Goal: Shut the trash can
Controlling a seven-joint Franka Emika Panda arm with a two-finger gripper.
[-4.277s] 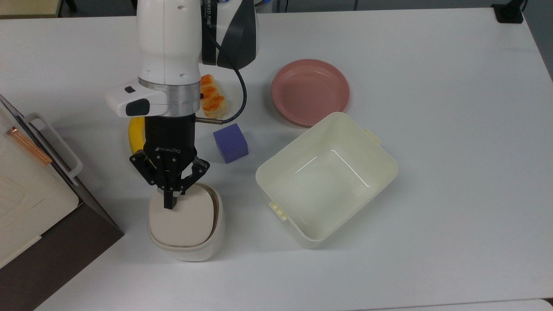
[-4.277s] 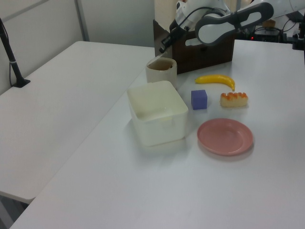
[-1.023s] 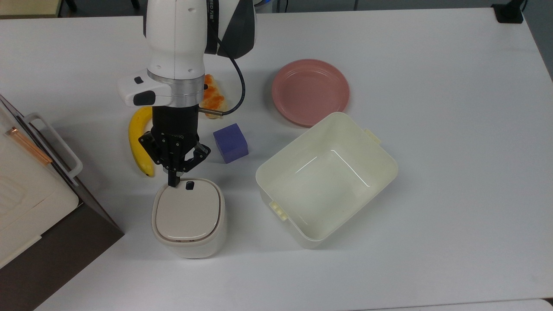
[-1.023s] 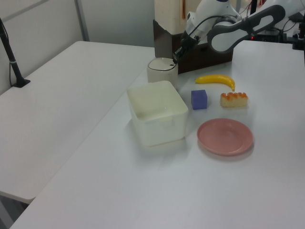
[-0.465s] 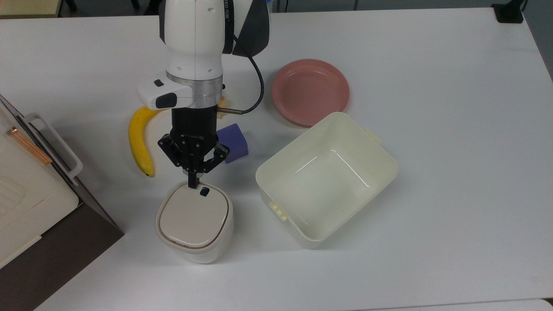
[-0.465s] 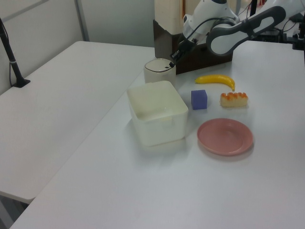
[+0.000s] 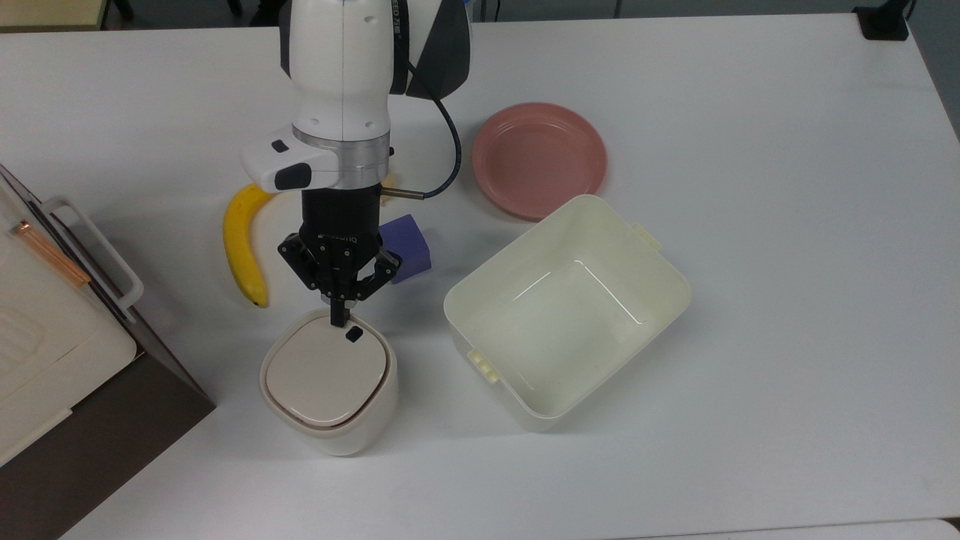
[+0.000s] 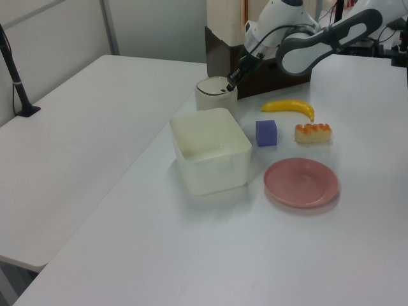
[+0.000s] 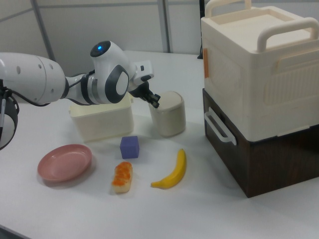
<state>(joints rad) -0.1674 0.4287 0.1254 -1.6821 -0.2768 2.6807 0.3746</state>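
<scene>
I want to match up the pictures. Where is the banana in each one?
Top view: the banana lies left of the arm, above the trash can.
Left view: the banana is right of the trash can.
Right view: the banana lies in front of the trash can.
Shared landmark: the purple cube close by.

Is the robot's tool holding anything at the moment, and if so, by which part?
Nothing is held. The tool is shut with its tip at the beige lid of the small cream-white plastic trash can, beside the black button.
</scene>
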